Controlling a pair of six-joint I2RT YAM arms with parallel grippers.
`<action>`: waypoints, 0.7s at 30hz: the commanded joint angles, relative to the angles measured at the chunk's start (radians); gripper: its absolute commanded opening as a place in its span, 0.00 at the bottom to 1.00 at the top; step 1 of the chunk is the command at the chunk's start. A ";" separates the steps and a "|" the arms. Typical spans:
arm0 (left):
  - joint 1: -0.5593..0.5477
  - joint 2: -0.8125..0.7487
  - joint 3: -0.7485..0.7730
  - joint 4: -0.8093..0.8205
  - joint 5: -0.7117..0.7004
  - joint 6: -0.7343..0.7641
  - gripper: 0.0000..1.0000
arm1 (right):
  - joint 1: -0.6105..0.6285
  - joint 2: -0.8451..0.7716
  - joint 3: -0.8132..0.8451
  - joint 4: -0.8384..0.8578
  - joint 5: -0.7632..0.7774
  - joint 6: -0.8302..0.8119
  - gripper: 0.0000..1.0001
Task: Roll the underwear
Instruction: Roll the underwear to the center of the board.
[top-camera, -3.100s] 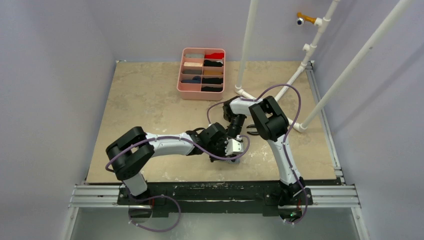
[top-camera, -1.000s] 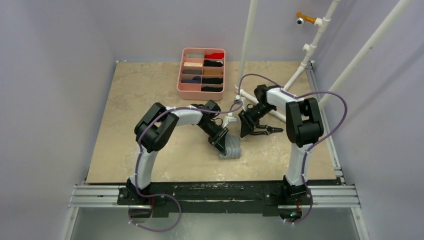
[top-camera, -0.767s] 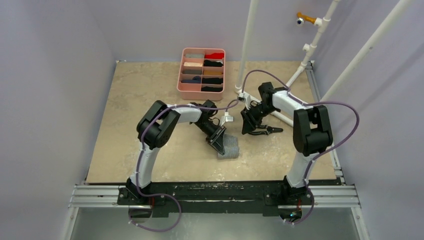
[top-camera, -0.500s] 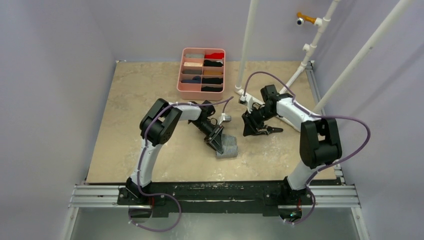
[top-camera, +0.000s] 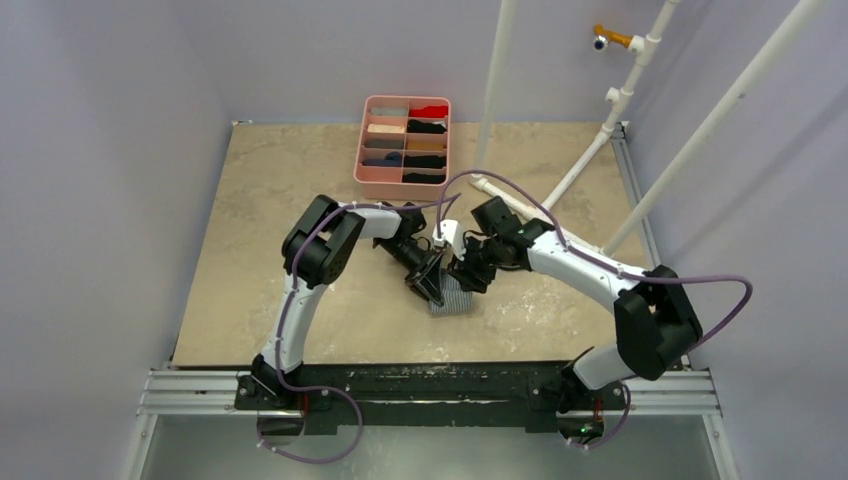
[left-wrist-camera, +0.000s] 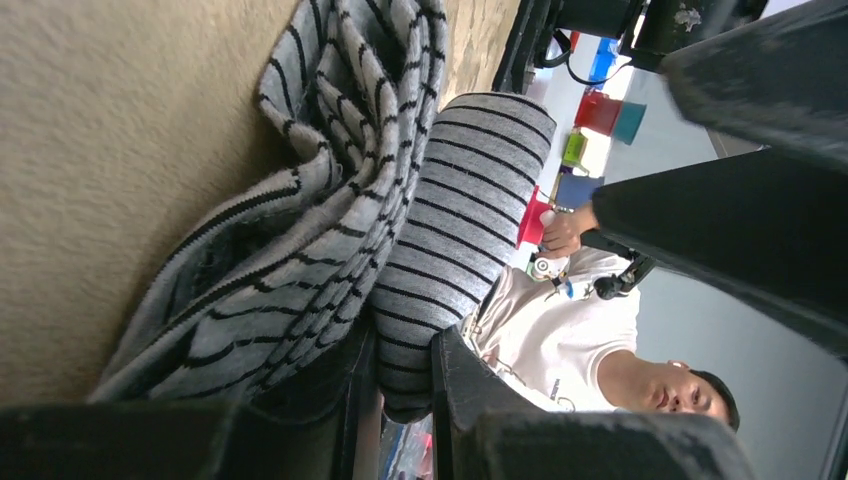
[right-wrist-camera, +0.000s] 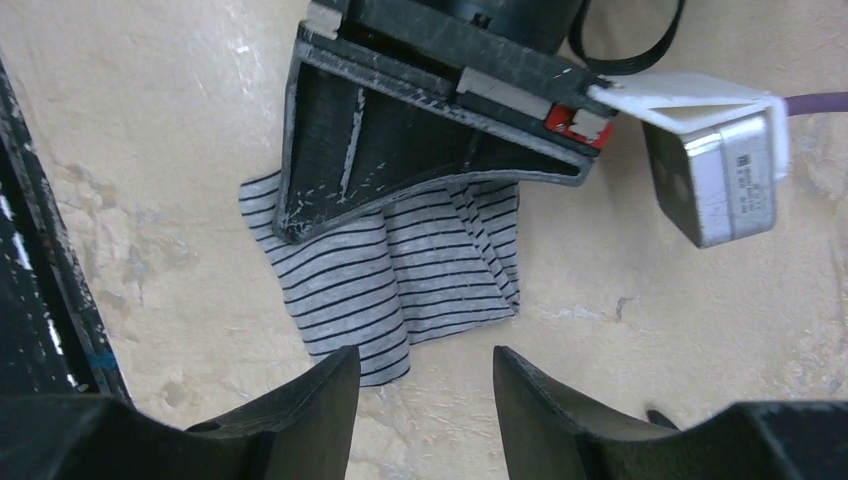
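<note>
Grey striped underwear (top-camera: 453, 300) lies toward 5 o'clock of worktop (top-camera: 280, 220) centre.
The left gripper (top-camera: 432, 287) clamps its 8 o'clock edge; the right gripper (right-wrist-camera: 425, 385), fingers parted and empty, hovers at its 1 o'clock.

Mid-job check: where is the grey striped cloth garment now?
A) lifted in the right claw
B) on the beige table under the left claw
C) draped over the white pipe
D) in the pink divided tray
B: the grey striped cloth garment lies on the beige table with the left claw down on it; the right claw is open and empty.
</note>
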 joint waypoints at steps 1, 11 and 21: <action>0.018 0.075 -0.017 0.037 -0.304 0.044 0.00 | 0.075 -0.018 -0.036 0.072 0.131 -0.013 0.51; 0.017 0.082 -0.010 0.022 -0.298 0.047 0.00 | 0.206 -0.022 -0.100 0.130 0.210 -0.038 0.55; 0.018 0.090 -0.002 0.014 -0.272 0.055 0.00 | 0.287 0.060 -0.114 0.161 0.264 -0.058 0.56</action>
